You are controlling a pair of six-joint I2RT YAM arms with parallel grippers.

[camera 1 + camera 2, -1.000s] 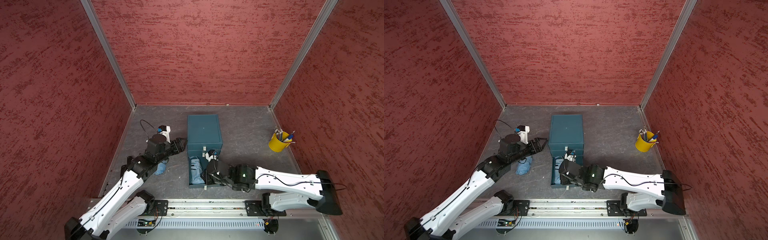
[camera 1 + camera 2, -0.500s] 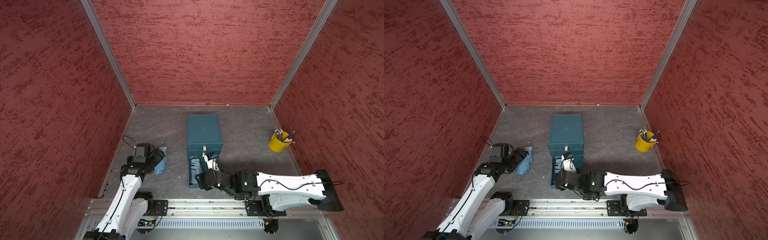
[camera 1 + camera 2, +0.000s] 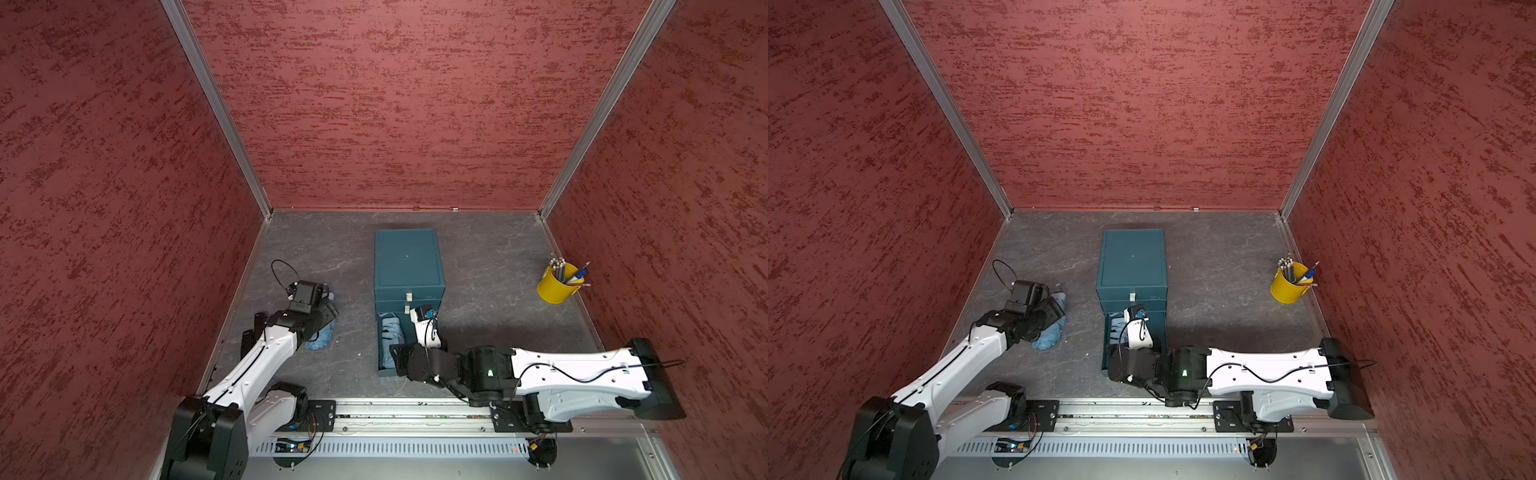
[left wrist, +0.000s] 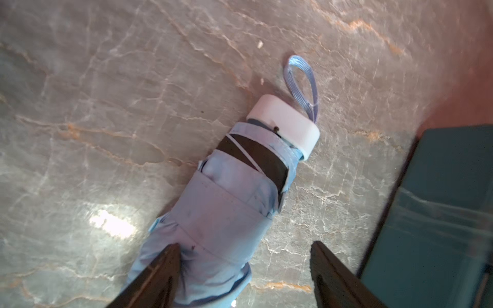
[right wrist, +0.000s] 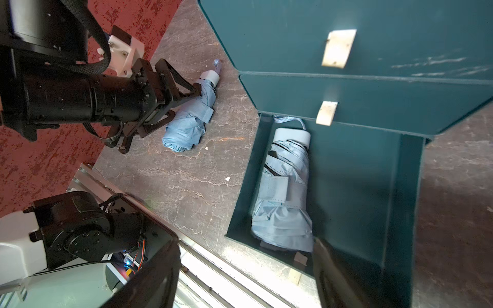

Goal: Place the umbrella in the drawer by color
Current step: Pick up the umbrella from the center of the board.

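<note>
L gripper (image 4: 244, 246): jaws spread wide, pinching nothing. The light-blue folded umbrella (image 4: 226, 208) lies flat on the table (image 4: 93, 106) right under it. One finger (image 4: 170, 256) overlaps the fabric's edge and the other hangs over bare table on the cabinet (image 4: 432, 213) side, so the canopy end sits btwn them. Can't tell if there's contact. Its white handle (image 4: 285, 125) w/ blue strap (image 4: 301, 85) points away from the gripper. In a top view the arm covers most of the umbrella, only a bit of fabric showing.

Edges/room: the umbrella is near the left wall (image 3: 124, 208), w/ a strip of table btwn it and the cabinet. The bottom drawer (image 5: 373, 186) is pulled out toward the rail (image 3: 415, 411), its front end close to the table's edge.

R gripper (image 5: 245, 242): also spread, holding nothing, at the drawer's front end. One finger is over the drawer's front corner, the other outside it above the rail.

Containers: the drawer holds a second umbrella (image 5: 285, 192), same light blue, lying lengthwise along the side nearer the L arm, handle toward the cabinet. The drawer floor beside it is bare. The 2 drawers above are shut, w/ pale pulls (image 5: 338, 48). A yellow cup (image 3: 555, 286) w/ pens & pencils stands well apart, near the right wall.
</note>
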